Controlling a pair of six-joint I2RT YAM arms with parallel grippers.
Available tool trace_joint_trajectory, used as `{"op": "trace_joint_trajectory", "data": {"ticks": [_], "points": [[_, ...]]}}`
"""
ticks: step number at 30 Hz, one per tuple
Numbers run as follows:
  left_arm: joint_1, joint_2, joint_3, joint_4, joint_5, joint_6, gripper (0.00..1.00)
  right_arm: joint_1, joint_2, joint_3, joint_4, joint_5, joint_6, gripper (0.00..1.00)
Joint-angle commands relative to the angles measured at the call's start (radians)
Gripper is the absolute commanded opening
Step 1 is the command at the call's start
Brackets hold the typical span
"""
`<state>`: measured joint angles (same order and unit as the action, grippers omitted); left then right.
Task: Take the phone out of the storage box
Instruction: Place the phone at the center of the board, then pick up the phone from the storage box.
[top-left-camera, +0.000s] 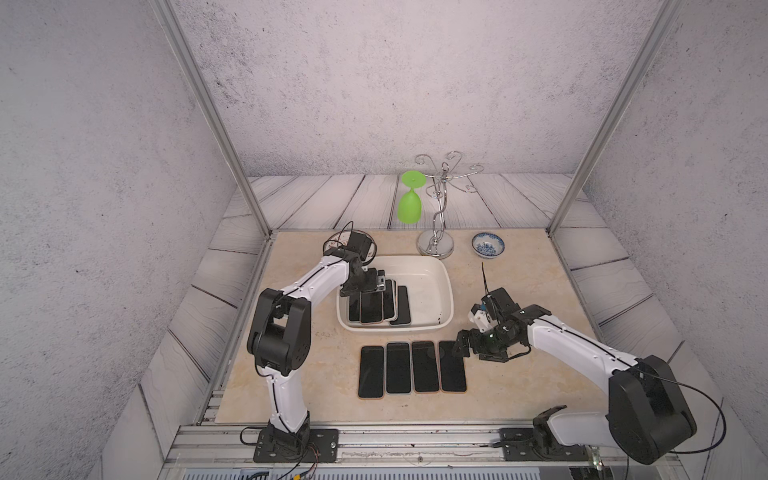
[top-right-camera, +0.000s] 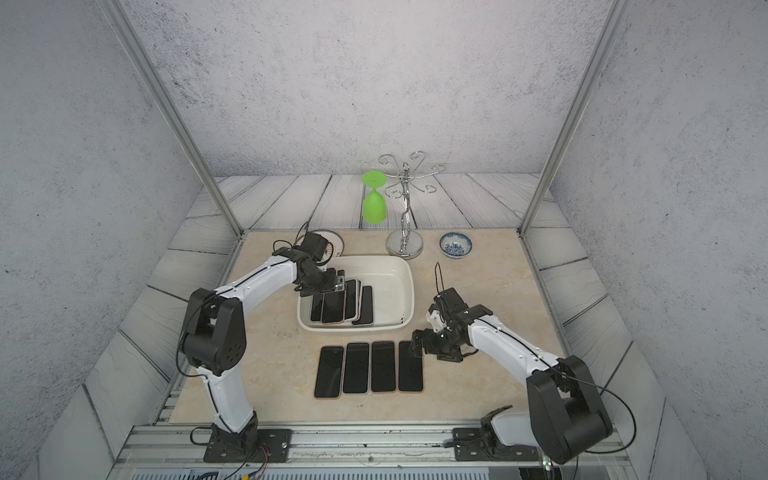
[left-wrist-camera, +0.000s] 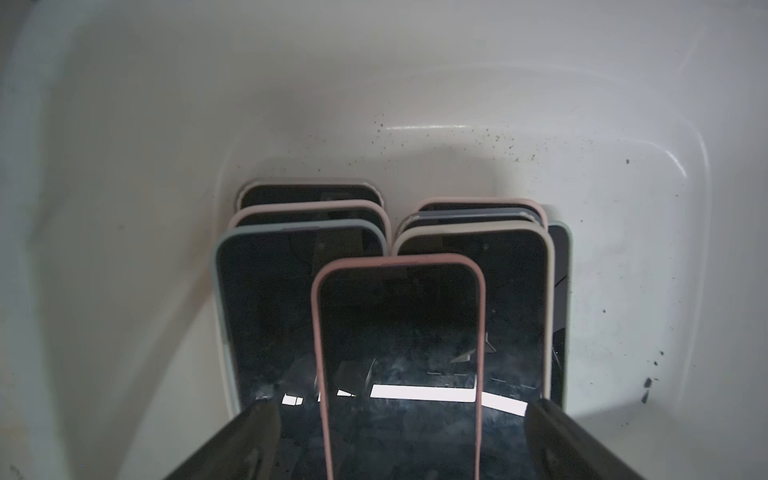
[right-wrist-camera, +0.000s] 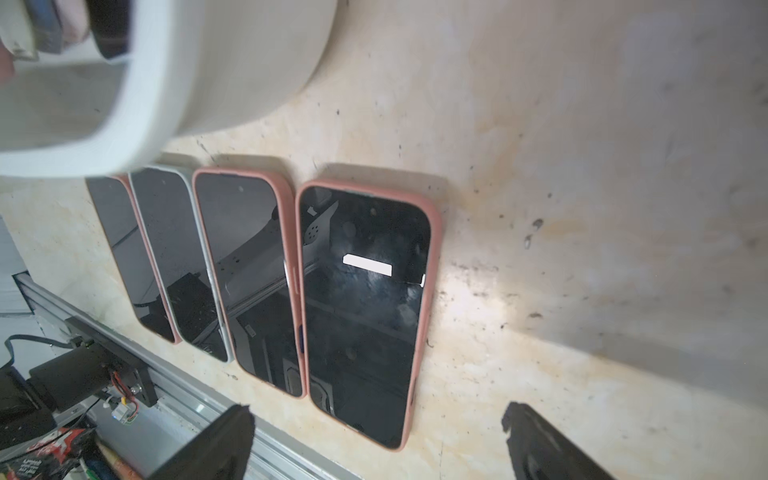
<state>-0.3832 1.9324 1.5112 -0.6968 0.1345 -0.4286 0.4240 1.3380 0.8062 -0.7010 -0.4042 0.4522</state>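
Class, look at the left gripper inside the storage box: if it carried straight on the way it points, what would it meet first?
Most likely the pink-cased phone on top of the pile: it lies straight ahead, between the fingers of the open left gripper. Depth is unclear.

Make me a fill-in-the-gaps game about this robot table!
The row of phones outside the storage box has ____ phones. The glass hanging on the metal rack is ____. The left gripper hangs over the storage box with jaws ____. Missing words: four, green, open.
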Motion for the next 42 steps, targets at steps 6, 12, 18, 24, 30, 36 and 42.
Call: {"op": "trace_joint_trajectory", "data": {"ticks": [6, 12, 18, 24, 30, 36, 42], "points": [[-0.023, 0.117, 0.088, -0.064, -0.045, 0.046, 0.98, -0.002, 0.016, 0.132, -0.076, 0.003, -0.049, 0.99], [-0.026, 0.172, 0.112, -0.088, -0.056, 0.051, 0.98, -0.002, 0.035, 0.165, -0.071, -0.020, -0.069, 0.99], [-0.033, 0.212, 0.127, -0.107, -0.048, 0.062, 1.00, -0.001, 0.051, 0.171, -0.060, -0.038, -0.082, 0.99], [-0.033, 0.230, 0.131, -0.107, -0.028, 0.074, 0.79, -0.001, 0.071, 0.186, -0.045, -0.068, -0.088, 0.99], [-0.032, 0.218, 0.156, -0.127, -0.018, 0.097, 0.56, -0.002, 0.117, 0.218, -0.014, -0.120, -0.091, 0.99], [-0.031, 0.128, 0.183, -0.138, 0.028, 0.108, 0.32, -0.001, 0.182, 0.272, 0.112, -0.265, -0.080, 0.99], [-0.030, 0.027, 0.240, -0.172, 0.128, 0.102, 0.29, 0.017, 0.268, 0.353, 0.340, -0.424, -0.006, 0.98]]}}
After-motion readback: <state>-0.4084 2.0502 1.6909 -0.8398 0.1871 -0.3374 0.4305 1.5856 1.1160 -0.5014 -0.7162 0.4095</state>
